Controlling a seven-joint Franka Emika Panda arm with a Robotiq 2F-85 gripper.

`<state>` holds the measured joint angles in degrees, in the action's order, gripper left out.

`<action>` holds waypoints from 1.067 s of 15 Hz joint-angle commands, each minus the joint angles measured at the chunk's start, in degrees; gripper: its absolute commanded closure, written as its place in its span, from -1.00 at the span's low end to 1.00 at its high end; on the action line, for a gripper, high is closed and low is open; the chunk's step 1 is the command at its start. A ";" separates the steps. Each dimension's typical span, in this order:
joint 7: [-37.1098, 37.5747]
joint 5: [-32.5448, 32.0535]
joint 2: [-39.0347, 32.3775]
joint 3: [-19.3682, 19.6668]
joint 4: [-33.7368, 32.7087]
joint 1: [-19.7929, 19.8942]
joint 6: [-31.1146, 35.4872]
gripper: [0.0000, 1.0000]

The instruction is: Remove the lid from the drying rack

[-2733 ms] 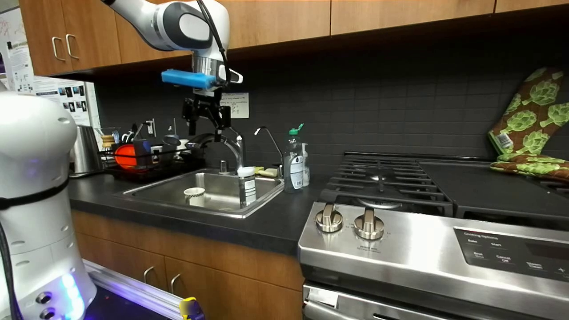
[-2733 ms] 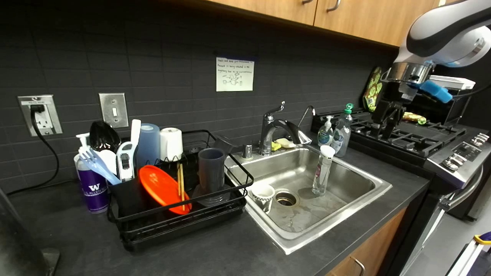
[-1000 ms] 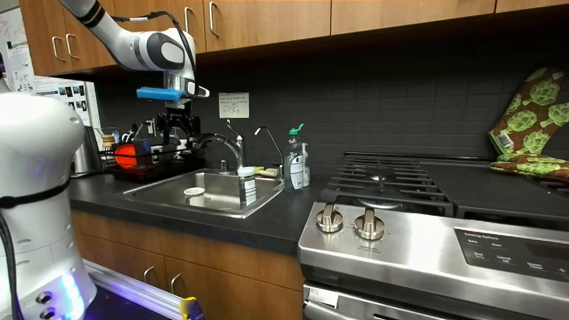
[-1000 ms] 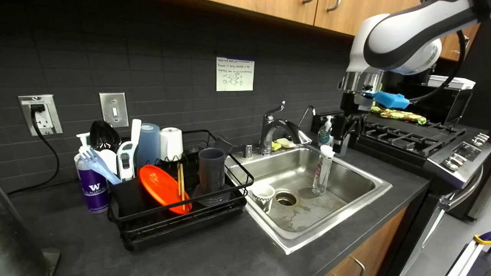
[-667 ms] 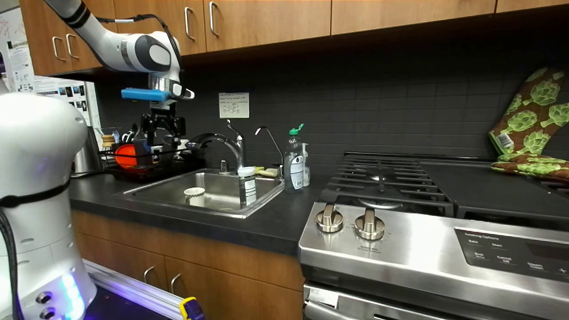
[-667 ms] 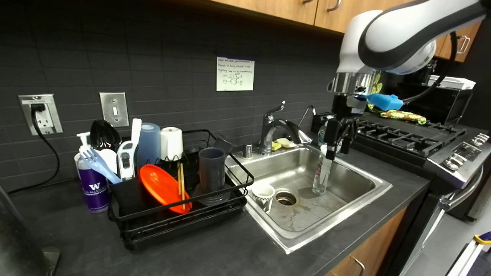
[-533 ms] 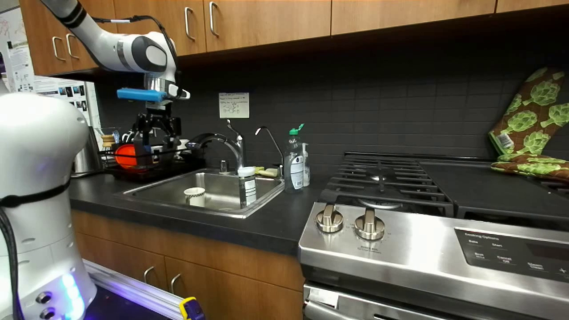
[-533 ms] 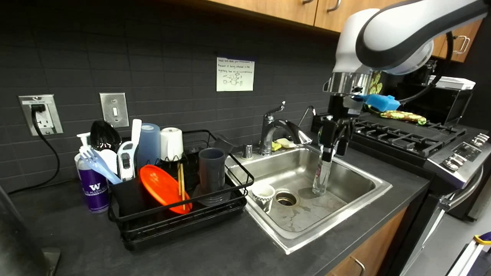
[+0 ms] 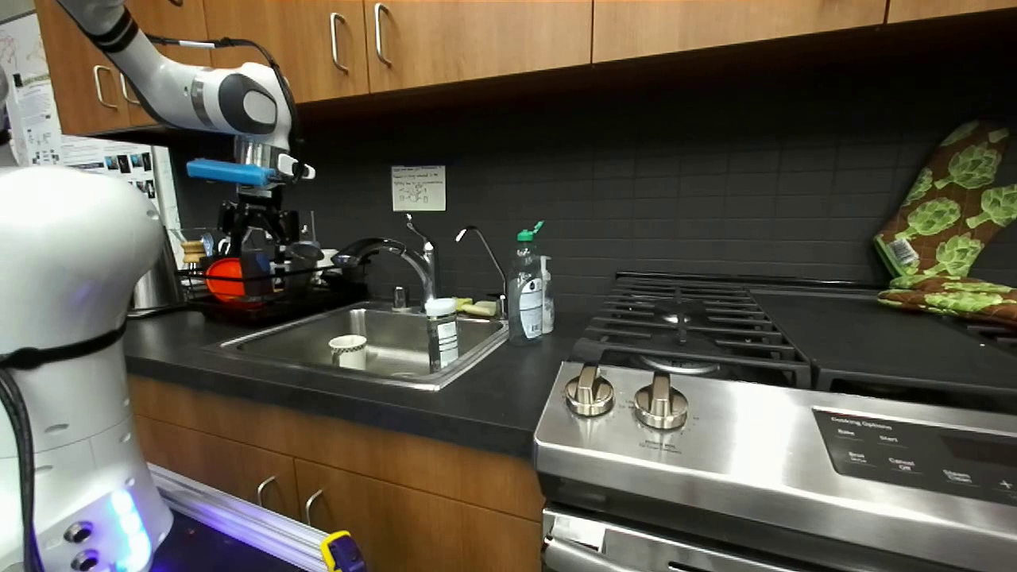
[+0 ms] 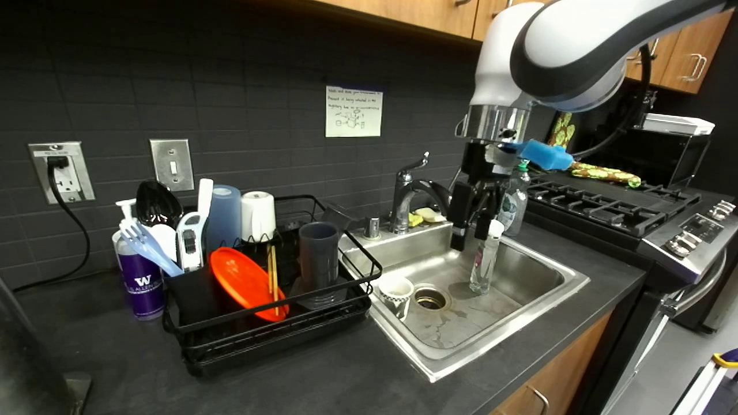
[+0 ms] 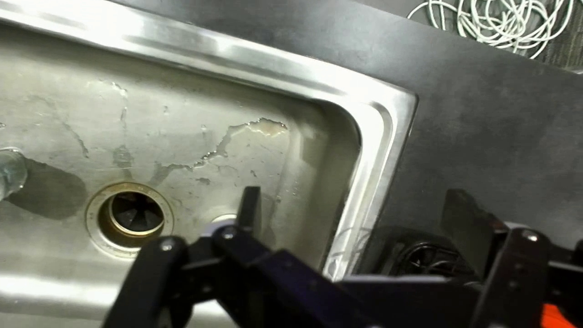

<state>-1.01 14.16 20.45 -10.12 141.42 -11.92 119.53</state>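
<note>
One wide-spread pincer (image 11: 355, 202) hangs above the sink's rim (image 11: 377, 150), well apart from the lid (image 10: 243, 281).

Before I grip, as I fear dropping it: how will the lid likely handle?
Tilted yet evenly rounded, the lid is probably stiff. Its smooth-looking face could be slippery. It might snag on the rack, which partly hides it.

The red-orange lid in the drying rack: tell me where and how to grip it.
Likely its upper rim, from above, pinching front to back: the flat lid leans tilted in the drying rack; that rim shows uncovered in an exterior view, while chopsticks cross in front of its lower part.
</note>
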 commanded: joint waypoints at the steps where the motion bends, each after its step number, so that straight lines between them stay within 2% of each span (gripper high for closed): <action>1: 4.15 0.02 -5.11 -2.23 -4.83 -0.99 1.97 -1.00; 11: 13.79 -1.36 -12.44 -7.67 -11.62 -2.86 7.82 -1.00; 16: 18.90 -4.24 -16.39 -10.24 -15.71 -4.43 10.78 -1.00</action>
<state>13.92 12.47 7.28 -19.42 129.07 -15.25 129.30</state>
